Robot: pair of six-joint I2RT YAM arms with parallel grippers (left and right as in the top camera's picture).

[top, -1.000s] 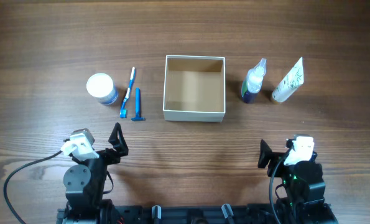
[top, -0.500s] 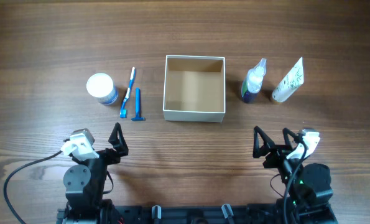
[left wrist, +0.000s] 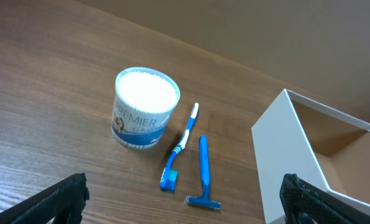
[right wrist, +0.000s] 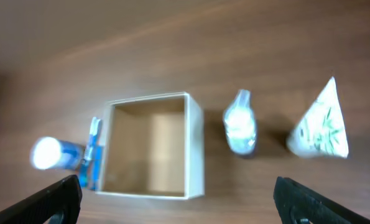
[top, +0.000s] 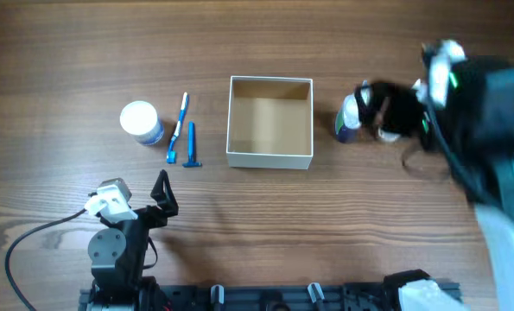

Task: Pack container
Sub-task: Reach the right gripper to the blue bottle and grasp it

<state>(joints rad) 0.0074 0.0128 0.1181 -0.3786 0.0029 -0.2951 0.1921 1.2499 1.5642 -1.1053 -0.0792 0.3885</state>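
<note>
- The container (top: pixel 269 161) sits at the centre of the overhead frame, empty; nothing is packed yet.
- Left of it lie the jar (top: pixel 141 121), toothbrush (top: pixel 180 128) and razor (top: pixel 191 145); right of it are the bottle (top: pixel 351 119) and tube (right wrist: pixel 318 122).
- The left gripper (top: pixel 160 197), lower left, is spread wide and holds nothing.
- The right gripper (top: pixel 386 111), blurred at the upper right, seems to hover over the tube, jaws parted and empty.
- All five items are left to load.
</note>
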